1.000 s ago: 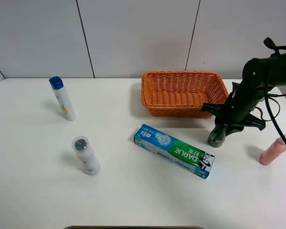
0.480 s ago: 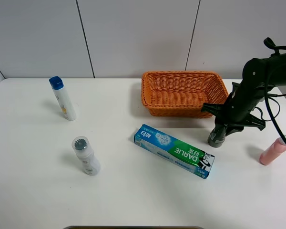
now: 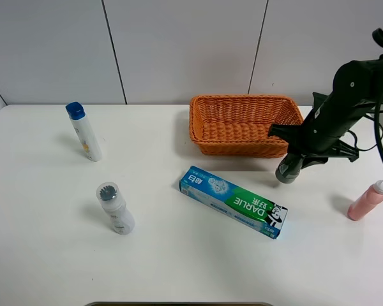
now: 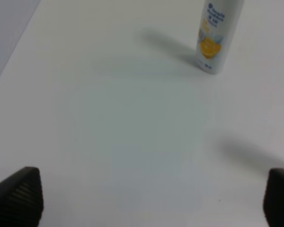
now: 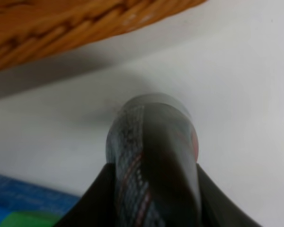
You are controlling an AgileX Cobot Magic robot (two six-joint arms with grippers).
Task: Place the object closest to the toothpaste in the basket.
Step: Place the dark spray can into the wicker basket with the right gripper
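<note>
My right claw (image 3: 299, 158) is clenched on the dark grey cylindrical bottle (image 3: 287, 170). Since a second ago the bottle has lifted off the smooth white desk (image 3: 179, 268). It hangs tilted at 5 o'clock of the woven orange wicker basket (image 3: 242, 148) and 2 o'clock of the glossy blue-green toothpaste carton (image 3: 233, 201). The right arm angles downward. My left claw (image 4: 146, 196) is released, its tips wide apart.

Bright even light, soft shadows; the dark bottle (image 5: 151, 146) looks blurred.
</note>
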